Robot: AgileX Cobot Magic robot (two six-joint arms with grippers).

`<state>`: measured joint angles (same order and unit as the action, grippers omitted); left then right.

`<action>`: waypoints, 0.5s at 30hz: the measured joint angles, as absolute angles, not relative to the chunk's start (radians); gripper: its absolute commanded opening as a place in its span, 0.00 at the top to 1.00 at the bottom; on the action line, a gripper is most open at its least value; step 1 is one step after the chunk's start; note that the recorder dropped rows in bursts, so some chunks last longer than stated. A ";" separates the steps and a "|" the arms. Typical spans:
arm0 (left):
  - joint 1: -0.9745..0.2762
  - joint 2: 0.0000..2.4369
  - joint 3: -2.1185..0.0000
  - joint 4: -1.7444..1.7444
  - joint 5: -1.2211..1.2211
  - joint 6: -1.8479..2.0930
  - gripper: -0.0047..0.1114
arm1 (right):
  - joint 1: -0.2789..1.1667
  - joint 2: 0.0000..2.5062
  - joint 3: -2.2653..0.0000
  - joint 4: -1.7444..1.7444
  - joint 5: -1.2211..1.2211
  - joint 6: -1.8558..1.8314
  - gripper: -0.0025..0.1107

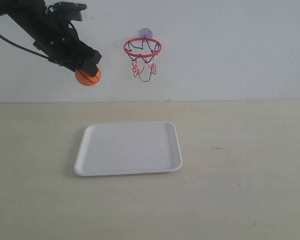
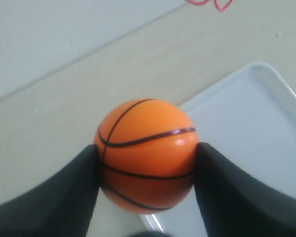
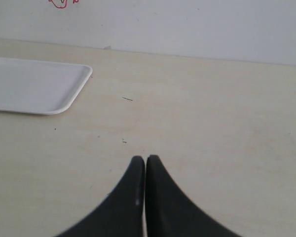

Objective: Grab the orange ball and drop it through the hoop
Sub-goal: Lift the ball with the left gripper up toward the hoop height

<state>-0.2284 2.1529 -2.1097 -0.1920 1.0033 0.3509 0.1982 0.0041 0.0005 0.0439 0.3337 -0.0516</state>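
Orange ball (image 1: 87, 77) is clamped in my left gripper (image 2: 146, 164), up in the air left of the hoop (image 1: 142, 48), slightly below its rim; my right gripper (image 3: 145, 161) is pressed together, empty.

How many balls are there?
1. The orange ball is gripped in the air by the left gripper, left of the hoop in the exterior view. No other ball shows.
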 measured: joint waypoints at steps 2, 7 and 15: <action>-0.228 2.141 -2.110 -0.212 0.954 0.405 0.92 | 0.198 0.004 0.001 0.044 0.334 -0.052 0.98; -0.228 2.134 -2.110 -0.316 0.805 0.548 0.92 | 0.198 0.004 0.001 0.044 0.334 -0.052 0.98; -0.212 2.139 -2.110 -0.695 0.554 0.787 0.92 | 0.198 0.004 0.001 0.044 0.334 -0.052 0.98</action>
<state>-0.2115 2.1390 -2.1097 -0.6951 0.5541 0.7869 0.1982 0.0041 0.0005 0.0439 0.3337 -0.0516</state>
